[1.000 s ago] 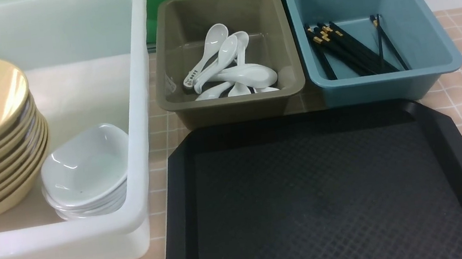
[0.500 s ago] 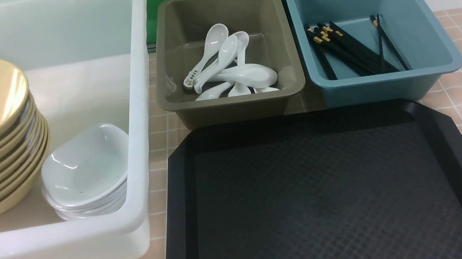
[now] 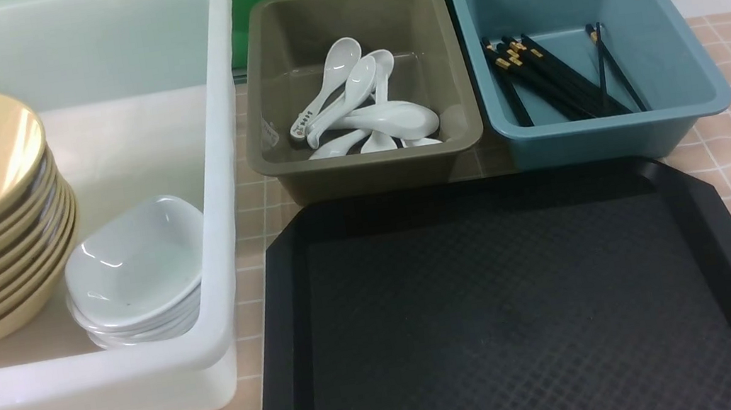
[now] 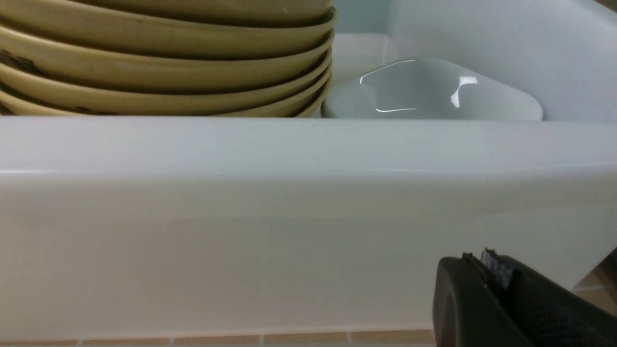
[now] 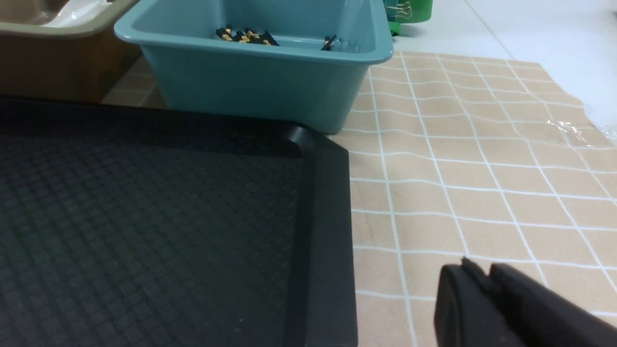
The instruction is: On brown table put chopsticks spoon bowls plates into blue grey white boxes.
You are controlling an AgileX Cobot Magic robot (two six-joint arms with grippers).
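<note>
Where frames crop them, left tool (image 4: 487, 270) pinched — right tool (image 5: 477, 277) unclear.

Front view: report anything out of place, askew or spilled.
Nothing stands out. White ceramic spoons lie in the grey-brown plastic box, black chopsticks in the blue plastic box, and the black plastic tray is bare.

Small dark marking on handle end of one white spoon (image 3: 325, 93) in grey box (image 3: 272, 148), front view; too small to read. Pale sticker on that box's inner left wall, also illegible. No readable text, brand, number elsewhere in any view.
</note>
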